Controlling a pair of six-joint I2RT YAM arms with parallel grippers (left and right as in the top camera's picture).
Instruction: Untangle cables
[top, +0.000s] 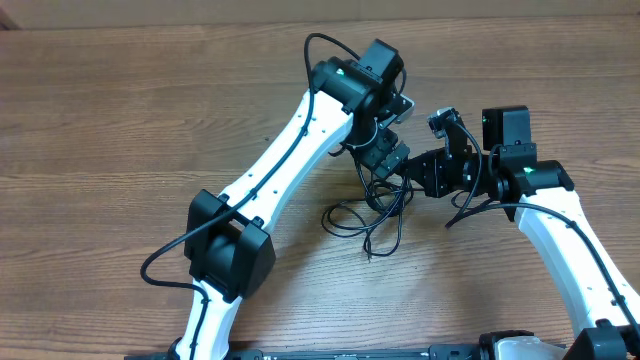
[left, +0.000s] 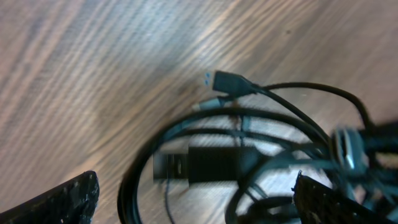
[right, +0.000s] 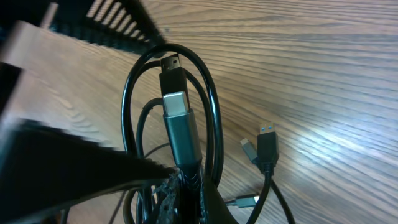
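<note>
The cables (top: 368, 213) are a tangle of thin black cords held up over the wooden table, just below both grippers. My left gripper (top: 386, 158) hangs over the tangle's top and is open. In the left wrist view its two fingertips (left: 69, 200) stand far apart, with loops and a black plug (left: 211, 165) held up between them above the table. My right gripper (top: 410, 172) reaches in from the right and is shut on several cables. In the right wrist view a grey-sleeved plug (right: 180, 121) sticks up out of that gripper (right: 186, 183). Other plugs (right: 267, 146) are loose nearby.
The white left arm (top: 285, 160) crosses the table diagonally from the bottom left. The right arm (top: 570, 240) comes up along the right side. A thick black arm cable (top: 325, 45) loops above the left wrist. Bare wooden tabletop (top: 120, 120) surrounds the tangle.
</note>
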